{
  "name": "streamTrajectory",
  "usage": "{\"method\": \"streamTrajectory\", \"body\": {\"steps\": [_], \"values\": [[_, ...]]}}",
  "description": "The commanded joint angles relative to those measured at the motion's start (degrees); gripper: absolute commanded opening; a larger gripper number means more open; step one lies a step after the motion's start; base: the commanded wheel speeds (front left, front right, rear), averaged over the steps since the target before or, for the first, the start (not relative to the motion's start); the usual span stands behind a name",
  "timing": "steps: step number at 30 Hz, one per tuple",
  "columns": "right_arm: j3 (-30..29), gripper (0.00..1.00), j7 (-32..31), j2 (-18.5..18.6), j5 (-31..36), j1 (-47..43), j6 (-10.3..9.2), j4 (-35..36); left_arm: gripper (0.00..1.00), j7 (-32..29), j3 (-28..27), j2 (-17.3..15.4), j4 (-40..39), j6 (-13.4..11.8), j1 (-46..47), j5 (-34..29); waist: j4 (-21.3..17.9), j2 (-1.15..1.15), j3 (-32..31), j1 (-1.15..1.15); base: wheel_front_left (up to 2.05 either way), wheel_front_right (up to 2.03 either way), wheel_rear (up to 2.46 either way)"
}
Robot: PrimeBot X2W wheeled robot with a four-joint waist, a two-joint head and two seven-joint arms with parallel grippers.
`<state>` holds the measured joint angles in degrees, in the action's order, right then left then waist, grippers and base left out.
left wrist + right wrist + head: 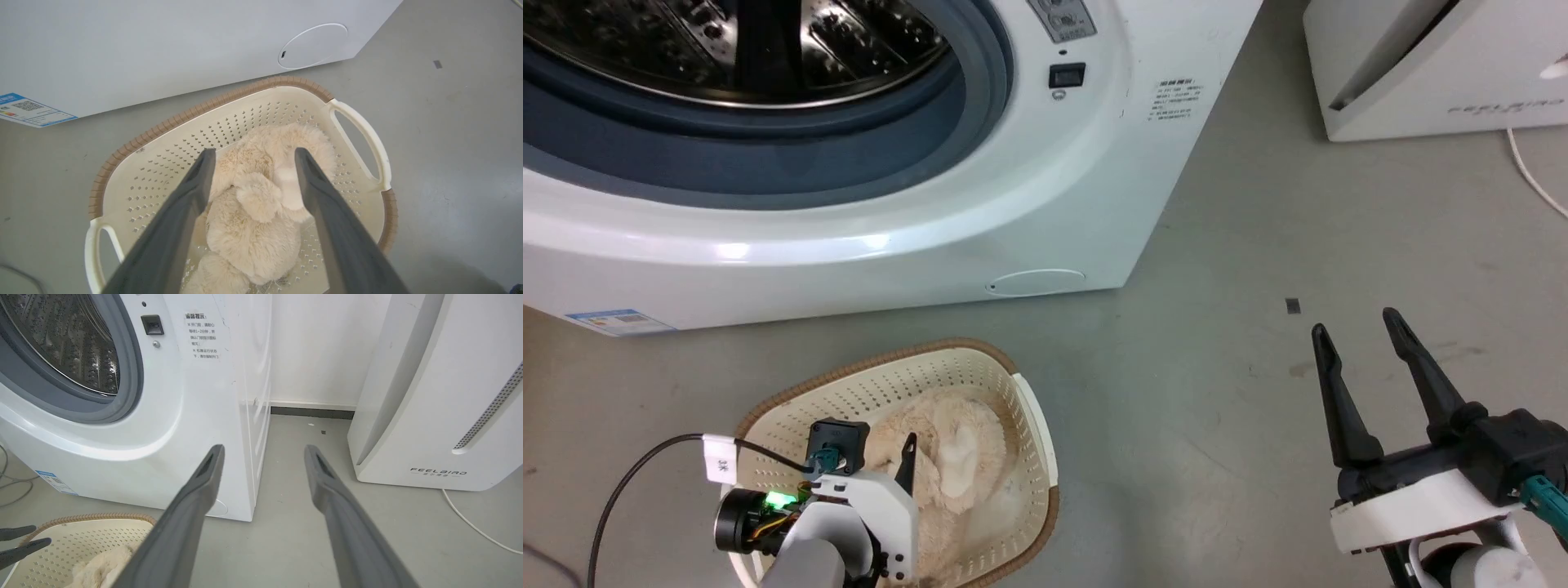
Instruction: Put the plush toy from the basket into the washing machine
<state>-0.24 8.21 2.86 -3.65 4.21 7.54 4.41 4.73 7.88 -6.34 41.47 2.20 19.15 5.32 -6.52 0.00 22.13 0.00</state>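
Plush toy (253,228) in basket (135,141), long axis toward washing machine (163,41); left end effector (251,154) agape.

The left hand (254,152) has two long dark fingers (179,212) spread wide apart. In the head view it sits low at 7 o'clock. The white left wrist (862,510) tips forward, so the hand points down. A small green light (783,497) glows on that wrist. The right hand (1354,323) sits low at 4 o'clock in the head view. Its two dark fingers point up toward 11 o'clock. They are spread apart too. The white right wrist (1405,510) lies behind them.
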Motion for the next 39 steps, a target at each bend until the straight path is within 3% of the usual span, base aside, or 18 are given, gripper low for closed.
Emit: {"method": "streamTrajectory", "body": {"steps": [1, 26, 39], "values": [[0.1, 1.00, 0.7, 0.0, -0.4, 1.4, -0.03, 0.5, 1.00, -0.3, 0.4, -0.5, 1.7, 0.3, 1.7, 0.4, -0.5, 0.00, 1.1, 0.00, 0.00, 0.00, 0.00], [0.5, 1.00, 3.8, 0.0, -2.2, 4.7, -0.04, 2.5, 1.00, -3.5, 7.0, -4.4, 17.7, -0.8, 12.5, 0.9, -4.3, 0.00, 13.6, 0.00, 0.00, 0.00, 0.00], [0.5, 1.00, 5.3, 0.0, -2.9, 6.2, -0.05, 3.1, 1.00, -1.3, 10.8, -5.8, 25.4, -0.7, 18.5, 1.3, -6.1, 0.00, 19.7, 0.00, 0.00, 0.00, 0.00]]}}
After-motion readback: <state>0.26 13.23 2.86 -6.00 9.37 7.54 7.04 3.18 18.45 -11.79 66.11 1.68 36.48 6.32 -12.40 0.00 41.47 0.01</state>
